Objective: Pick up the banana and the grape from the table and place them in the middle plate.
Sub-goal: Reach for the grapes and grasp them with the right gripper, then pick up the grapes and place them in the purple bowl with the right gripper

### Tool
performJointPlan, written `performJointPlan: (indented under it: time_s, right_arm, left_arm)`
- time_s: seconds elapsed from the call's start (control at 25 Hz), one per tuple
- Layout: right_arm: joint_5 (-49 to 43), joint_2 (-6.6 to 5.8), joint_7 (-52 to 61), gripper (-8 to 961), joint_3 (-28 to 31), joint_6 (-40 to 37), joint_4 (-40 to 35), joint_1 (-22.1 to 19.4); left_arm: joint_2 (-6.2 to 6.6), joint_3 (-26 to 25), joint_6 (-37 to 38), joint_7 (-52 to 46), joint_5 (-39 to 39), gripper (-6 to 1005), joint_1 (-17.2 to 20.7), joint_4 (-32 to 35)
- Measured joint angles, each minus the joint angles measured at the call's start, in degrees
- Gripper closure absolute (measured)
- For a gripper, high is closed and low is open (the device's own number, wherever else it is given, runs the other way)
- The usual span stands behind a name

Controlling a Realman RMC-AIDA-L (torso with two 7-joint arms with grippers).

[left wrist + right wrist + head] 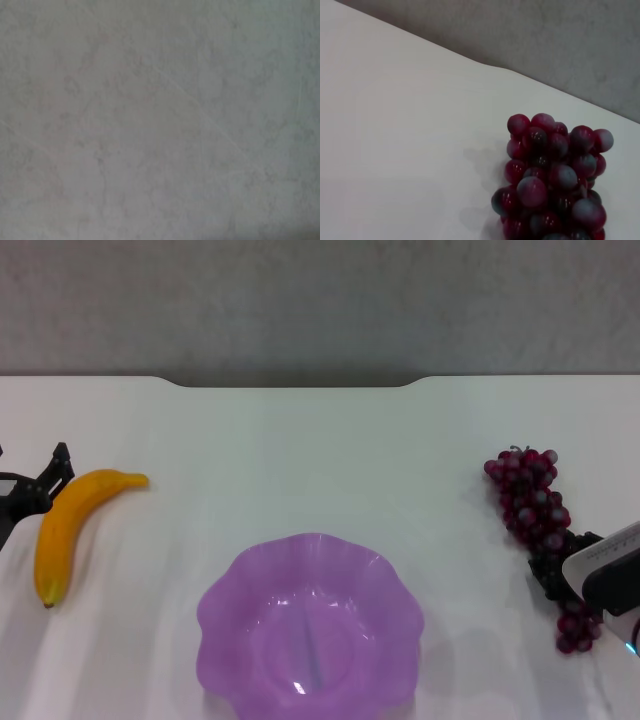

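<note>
Two grippers: one at each side edge of the head view, the right low by the table [320, 450], the left raised well above it.
Left gripper [40, 490]: dark fingers [58, 466] at the far left, just beside the banana's upper half; no clamp on the fruit visible; apart.
Right gripper [560, 565]: white housing at the right edge, dark fingertips down at the lower part of the grape bunch; closed on it or not, cannot tell.
Banana [68, 530]: flat on the table's left side, dark tip nearest the robot, other end curving toward the centre; well apart from the plate.
Grape [535, 510]: long bunch on the table's right side, broad end farther from the robot, narrow end nearer, partly hidden by the right gripper; well apart from the plate.
Middle plate [225, 595]: purple, scalloped rim, centred near the robot between the two fruits; nothing inside.
Right wrist view: broad end of the bunch close up, red-purple berries with greyish bloom, resting on white tabletop, notch in the far edge beyond.
Left wrist view: only a mottled grey surface, nothing identifiable.
Beyond the table: grey floor [320, 300].
</note>
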Motion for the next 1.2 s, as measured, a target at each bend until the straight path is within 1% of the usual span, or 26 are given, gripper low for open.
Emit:
performJointPlan:
  time_s: [0.2,0.56,1.0,1.2]
  right_arm:
    - [0.00,-0.05,-0.71,513,0.03,0.06,-0.01,0.13]
    - [-0.12,0.13,-5.28,530,-0.12,1.59,0.03,0.16]
    - [0.44,0.20,-4.97,541,1.13,1.68,-0.38,0.22]
    - [0.48,0.20,-4.78,544,2.77,4.72,-0.90,0.38]
  left_arm:
    - [0.00,0.01,0.00,0.02,0.00,101,0.00,0.00]
    - [0.09,0.04,0.00,0.09,0.00,101,0.02,0.00]
    - [0.09,0.04,0.00,0.09,0.00,101,0.00,0.00]
    - [0.09,0.04,0.00,0.09,0.00,101,0.00,0.00]
